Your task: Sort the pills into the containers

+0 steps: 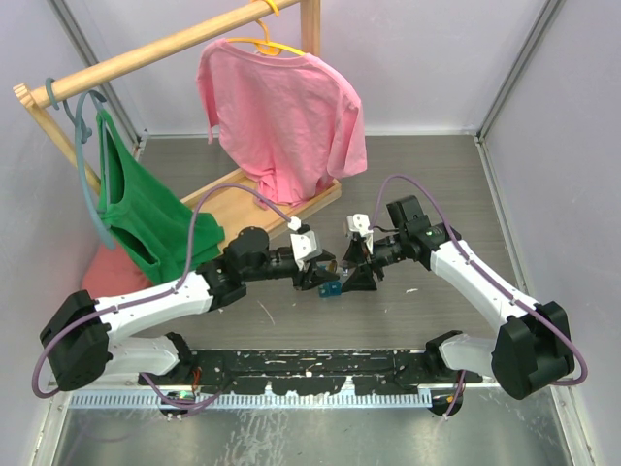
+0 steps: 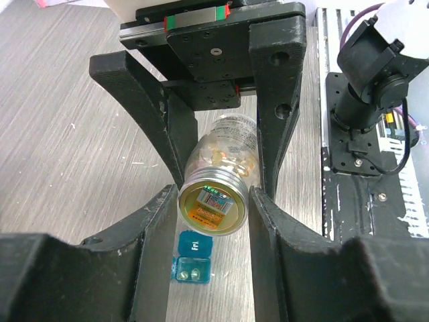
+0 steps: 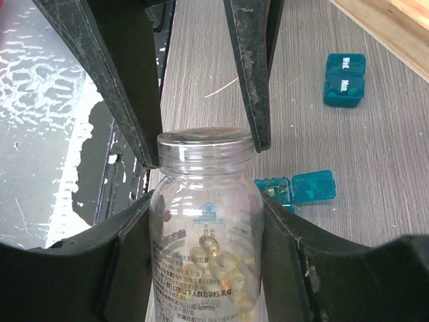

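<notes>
A clear pill bottle [image 3: 208, 248] with yellow pills [image 3: 231, 268] in it hangs on its side above the table. My right gripper [image 3: 206, 201] is shut on its body. Facing it, my left gripper [image 2: 214, 201] is shut on the bottle's silver-rimmed cap [image 2: 214, 208]. Under the cap lies a teal container [image 2: 193, 270], one compartment open with two pills inside and its flap [image 2: 195, 243] folded back. A second container [image 3: 344, 80], lids shut, lies farther off. In the top view both grippers [image 1: 315, 267] [image 1: 357, 260] meet over the open container [image 1: 330, 288].
A wooden clothes rack [image 1: 165, 49] holds a pink shirt [image 1: 281, 116] and a green top [image 1: 146, 218] at the back left. Its wooden base [image 3: 395, 27] runs close to the shut container. A black rail [image 1: 310, 369] lines the near edge.
</notes>
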### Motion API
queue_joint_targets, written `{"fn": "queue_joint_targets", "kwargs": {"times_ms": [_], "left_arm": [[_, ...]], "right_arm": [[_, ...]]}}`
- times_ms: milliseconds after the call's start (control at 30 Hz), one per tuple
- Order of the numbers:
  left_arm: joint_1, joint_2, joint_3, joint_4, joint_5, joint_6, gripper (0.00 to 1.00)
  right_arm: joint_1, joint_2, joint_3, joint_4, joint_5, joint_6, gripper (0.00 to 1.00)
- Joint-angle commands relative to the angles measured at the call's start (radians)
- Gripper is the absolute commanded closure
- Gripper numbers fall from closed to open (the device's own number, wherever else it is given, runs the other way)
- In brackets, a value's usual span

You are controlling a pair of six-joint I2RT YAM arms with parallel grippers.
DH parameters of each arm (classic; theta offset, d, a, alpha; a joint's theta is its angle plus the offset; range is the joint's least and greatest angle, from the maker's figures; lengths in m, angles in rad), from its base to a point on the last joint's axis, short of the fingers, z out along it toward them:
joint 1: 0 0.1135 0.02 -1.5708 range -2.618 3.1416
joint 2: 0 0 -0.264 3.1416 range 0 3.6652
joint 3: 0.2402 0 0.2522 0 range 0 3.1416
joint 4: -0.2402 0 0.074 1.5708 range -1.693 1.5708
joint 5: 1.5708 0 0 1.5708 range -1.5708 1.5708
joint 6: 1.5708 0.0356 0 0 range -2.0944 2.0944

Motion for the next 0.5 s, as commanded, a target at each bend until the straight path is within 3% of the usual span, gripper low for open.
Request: {"fn": "queue_joint_targets", "kwargs": {"times_ms": [0,267,467], "left_arm": [[-0.012,0.015,0.009,-0.053,-0.037,0.092,0.73],[-0.01,-0.08,-0.048,0.061,-0.077,-0.021,0.27],[-0.008,-0.16,-0.091,0.1,-0.1,-0.121,0.11]], "right_arm": [[0.005,-0.026,0.046,0.076,-0.076,0.019,0.99],[0.004,-0.023,0.048,0.075,-0.076,0.017,0.99],[0.005,-0.023,0.047,0.074,-0.076,0.018,0.99]]}}
